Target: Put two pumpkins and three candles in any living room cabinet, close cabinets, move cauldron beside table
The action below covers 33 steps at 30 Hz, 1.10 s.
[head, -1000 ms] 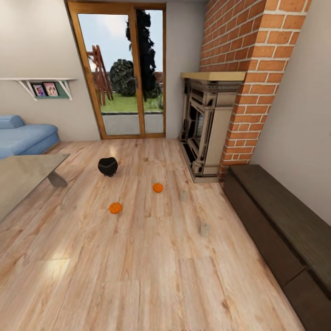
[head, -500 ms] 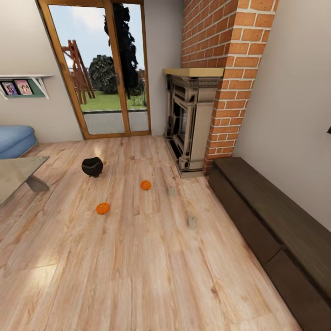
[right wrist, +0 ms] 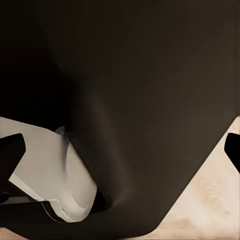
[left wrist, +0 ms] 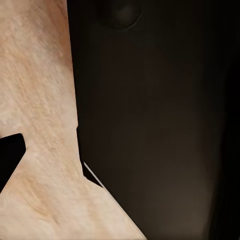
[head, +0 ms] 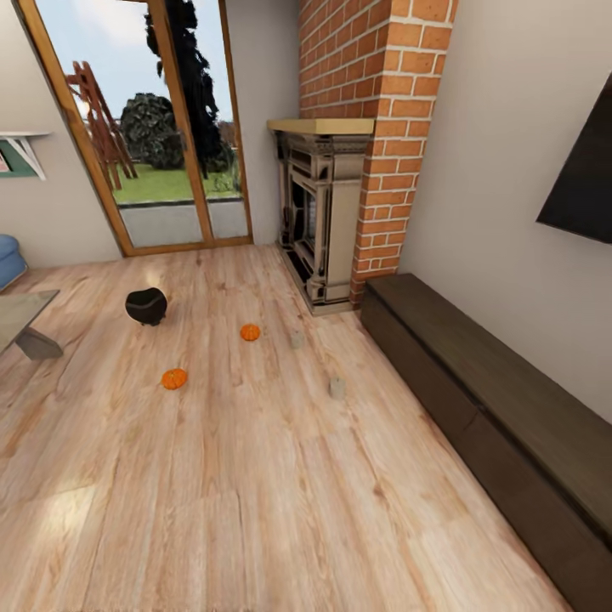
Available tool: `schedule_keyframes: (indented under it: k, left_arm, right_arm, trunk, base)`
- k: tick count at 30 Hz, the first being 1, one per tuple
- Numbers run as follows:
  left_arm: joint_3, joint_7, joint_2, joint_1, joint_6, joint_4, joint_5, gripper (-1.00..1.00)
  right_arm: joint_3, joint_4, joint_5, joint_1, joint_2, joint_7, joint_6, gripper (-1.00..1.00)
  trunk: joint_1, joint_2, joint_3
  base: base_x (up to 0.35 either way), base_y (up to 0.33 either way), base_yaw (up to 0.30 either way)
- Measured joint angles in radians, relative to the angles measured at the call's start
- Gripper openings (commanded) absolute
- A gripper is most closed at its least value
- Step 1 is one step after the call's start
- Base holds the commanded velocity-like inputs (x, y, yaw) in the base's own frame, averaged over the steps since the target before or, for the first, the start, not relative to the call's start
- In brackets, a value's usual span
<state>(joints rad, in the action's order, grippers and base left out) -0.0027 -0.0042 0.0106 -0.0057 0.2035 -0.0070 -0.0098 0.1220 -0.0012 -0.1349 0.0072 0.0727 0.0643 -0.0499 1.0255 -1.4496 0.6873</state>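
Observation:
Two orange pumpkins (head: 250, 332) (head: 174, 378) lie on the wood floor. Left of them and further back stands the black cauldron (head: 146, 305), a short way from the grey table's corner (head: 21, 310). Two pale candles (head: 297, 339) (head: 337, 388) stand between the pumpkins and the long dark cabinet (head: 476, 382) on the right wall; its fronts look closed. In the right wrist view, my right gripper (right wrist: 120, 147) is open in front of a dark robot body. My left gripper (left wrist: 120, 155) shows one black fingertip (left wrist: 10, 155) at the frame edge, spread wide over floor.
A brick chimney with a stone fireplace (head: 319, 212) stands beyond the cabinet's far end. A glass patio door (head: 161, 127) is in the back wall. A black TV (head: 586, 187) hangs above the cabinet, and a blue sofa edge (head: 7, 259) shows at far left.
The head view has swung to the right, so everything has slid left and the TV has come into view. The pumpkins, candles and cauldron have not moved on the floor.

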Motion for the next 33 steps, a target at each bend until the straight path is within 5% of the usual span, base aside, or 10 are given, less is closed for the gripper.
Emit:
schedule_keyframes:
  k: [33]
  left_arm:
    - [-0.021, -0.004, 0.0, 0.0, 0.044, 0.0, 0.0, 1.0]
  right_arm:
    - [0.0, 0.001, -0.002, 0.002, -0.015, -0.001, -0.042, 1.0]
  trunk:
    - [-0.001, 0.0, 0.021]
  base:
    - [-0.039, 0.051, -0.262]
